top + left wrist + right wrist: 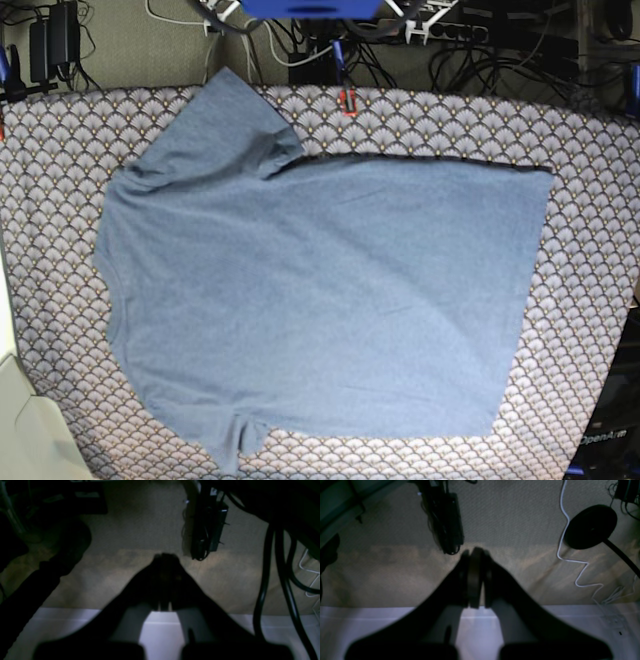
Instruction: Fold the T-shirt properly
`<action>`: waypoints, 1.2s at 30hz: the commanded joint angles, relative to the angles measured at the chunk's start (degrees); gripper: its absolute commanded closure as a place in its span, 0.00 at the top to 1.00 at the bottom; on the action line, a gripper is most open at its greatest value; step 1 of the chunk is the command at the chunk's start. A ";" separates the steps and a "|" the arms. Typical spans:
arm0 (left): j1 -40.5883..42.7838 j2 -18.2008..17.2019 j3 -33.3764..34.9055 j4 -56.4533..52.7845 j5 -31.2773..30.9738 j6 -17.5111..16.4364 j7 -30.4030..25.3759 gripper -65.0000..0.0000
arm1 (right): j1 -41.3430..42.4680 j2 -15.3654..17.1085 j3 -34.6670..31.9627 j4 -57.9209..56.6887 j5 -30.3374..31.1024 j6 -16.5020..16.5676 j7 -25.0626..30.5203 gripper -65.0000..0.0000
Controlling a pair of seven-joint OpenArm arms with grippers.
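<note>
The T-shirt [320, 300], slate-blue with its plain side up, lies spread flat on the bench's scallop-patterned tablecloth [590, 200]. One sleeve points toward the far edge of the tablecloth, the other toward its near edge; the hem faces the tablecloth's right side. The left gripper [165, 560] is closed with nothing between its jaws, held above carpeted floor [140, 530]. The right gripper [475, 555] is likewise closed and empty, near a black round lamp base [591, 526] and a white cable [566, 520].

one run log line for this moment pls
T-shirt: spread flat on tablecloth, plain side up, unfolded | left gripper: shut, empty, off table | right gripper: shut, empty, off table
</note>
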 commanded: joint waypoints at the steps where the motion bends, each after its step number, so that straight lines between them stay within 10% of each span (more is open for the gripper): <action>1: 0.23 -0.19 0.03 -0.05 0.14 0.16 -0.06 0.00 | -0.15 -0.03 0.10 0.11 -0.14 0.43 -0.08 0.00; 36: 5.76 -1.51 -0.06 8.65 0.05 0.16 -0.06 0.00 | -2.17 0.76 0.01 0.99 -0.14 0.43 0.45 0.00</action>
